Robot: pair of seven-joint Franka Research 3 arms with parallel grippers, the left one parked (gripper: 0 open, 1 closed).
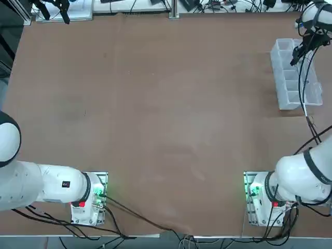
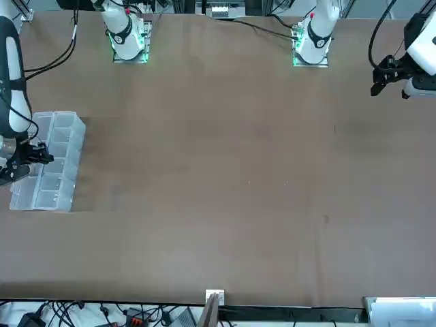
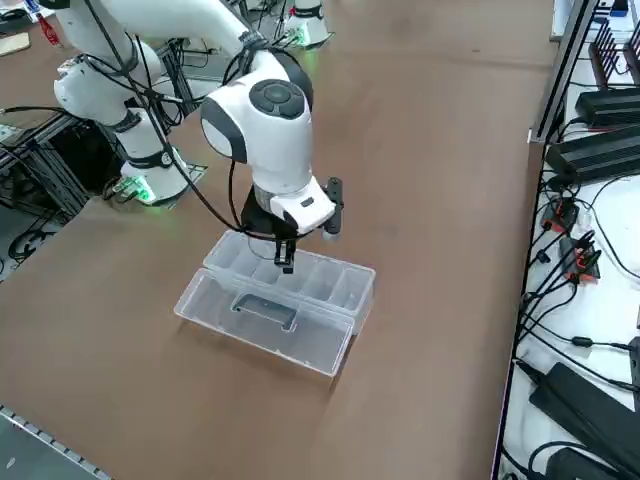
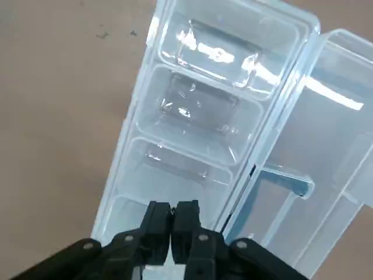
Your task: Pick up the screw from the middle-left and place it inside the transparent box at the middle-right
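The right arm's black two-finger gripper (image 4: pixel 172 217), pinched tight, hangs over the long clear plastic compartment box (image 4: pixel 204 116); no screw shows, so releasing it apparently remains.

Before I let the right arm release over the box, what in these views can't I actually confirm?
- The tiny dark screw: too small to see; in the right wrist view the shut black fingers show nothing between them.
- The right gripper over the long clear plastic compartment box: its height above it is unclear.
- Top view: the arm's cables cross the box.
- Front view: the gripper is partly cut by the edge.
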